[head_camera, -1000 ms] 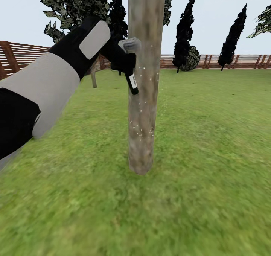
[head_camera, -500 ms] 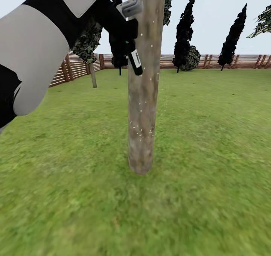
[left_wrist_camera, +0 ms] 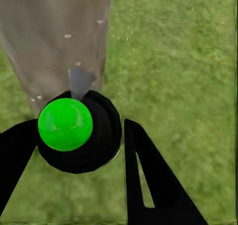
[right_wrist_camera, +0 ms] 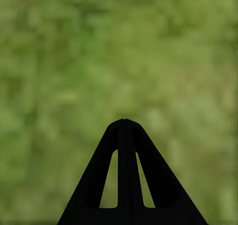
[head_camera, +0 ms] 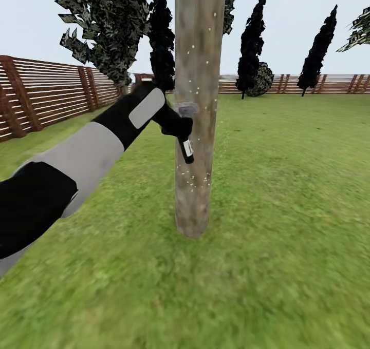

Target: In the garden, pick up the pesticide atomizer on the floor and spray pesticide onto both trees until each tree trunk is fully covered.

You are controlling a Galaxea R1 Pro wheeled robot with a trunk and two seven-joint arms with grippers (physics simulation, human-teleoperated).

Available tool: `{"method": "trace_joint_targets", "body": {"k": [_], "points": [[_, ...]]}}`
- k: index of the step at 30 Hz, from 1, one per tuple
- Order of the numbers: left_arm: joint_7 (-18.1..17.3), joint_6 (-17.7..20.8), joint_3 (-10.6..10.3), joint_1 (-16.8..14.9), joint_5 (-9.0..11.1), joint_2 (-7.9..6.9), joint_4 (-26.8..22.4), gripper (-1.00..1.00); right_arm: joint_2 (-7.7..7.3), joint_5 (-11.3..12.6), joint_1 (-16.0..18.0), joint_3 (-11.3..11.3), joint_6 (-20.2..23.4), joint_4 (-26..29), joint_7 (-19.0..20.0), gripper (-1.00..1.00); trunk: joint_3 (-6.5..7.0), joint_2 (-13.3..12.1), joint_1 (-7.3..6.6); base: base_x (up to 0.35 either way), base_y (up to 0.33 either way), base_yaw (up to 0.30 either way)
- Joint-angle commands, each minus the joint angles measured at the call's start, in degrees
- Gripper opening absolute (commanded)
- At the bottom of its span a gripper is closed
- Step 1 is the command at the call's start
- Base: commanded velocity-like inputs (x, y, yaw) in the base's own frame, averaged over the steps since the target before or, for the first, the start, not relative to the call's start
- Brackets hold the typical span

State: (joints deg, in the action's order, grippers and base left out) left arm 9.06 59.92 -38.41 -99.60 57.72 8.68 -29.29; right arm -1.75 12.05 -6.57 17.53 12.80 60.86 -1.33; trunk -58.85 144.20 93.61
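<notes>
Left gripper (head_camera: 181, 125): clenching pesticide atomizer (head_camera: 187, 149); right gripper (right_wrist_camera: 125, 123): pressed closed, empty
Spraying: sweeping steadily over bare tree trunk (head_camera: 198, 72); keeping nozzle close

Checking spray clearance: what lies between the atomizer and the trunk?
Nothing solid: in the left wrist view the atomizer points straight at the trunk, with a bare gap between.

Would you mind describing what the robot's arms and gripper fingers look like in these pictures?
The left arm has black segments alternating with a light grey sleeve-like section, plus a rounded pale grey panel near the wrist. The left gripper and right gripper have flat black fingers, wedge-shaped with triangular cut-outs. No cables are visible.
</notes>
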Motion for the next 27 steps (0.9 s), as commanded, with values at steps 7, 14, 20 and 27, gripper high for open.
{"method": "trace_joint_targets", "body": {"k": [7,14,20,27], "points": [[5.47,0.08,-0.57,14.18,0.37,-1.51,-10.06,-1.0,-0.01,0.51,-0.02,0.06,0.29,0.07,-0.15,-1.0,-0.03,0.03,-0.03,0.0,0.0,0.0],[6.02,0.08,-0.53,28.77,0.38,-8.32,-19.49,-1.0,-0.03,0.51,-0.02,0.15,0.21,-0.16,-0.08,-1.0,-0.03,0.03,-0.03,0.0,0.0,0.0],[6.03,0.08,-0.3,40.9,0.38,-15.26,-33.01,-1.0,-0.16,0.65,-0.1,0.33,-0.23,-0.27,0.04,-1.0,-0.03,0.03,-0.03,0.0,0.0,0.0],[15.89,0.08,-0.03,45.33,0.48,-16.28,-38.13,-1.0,0.03,0.7,-0.18,0.34,-0.34,-0.31,-0.02,-1.0,-0.03,0.03,-0.03,0.0,0.0,0.0]]}}
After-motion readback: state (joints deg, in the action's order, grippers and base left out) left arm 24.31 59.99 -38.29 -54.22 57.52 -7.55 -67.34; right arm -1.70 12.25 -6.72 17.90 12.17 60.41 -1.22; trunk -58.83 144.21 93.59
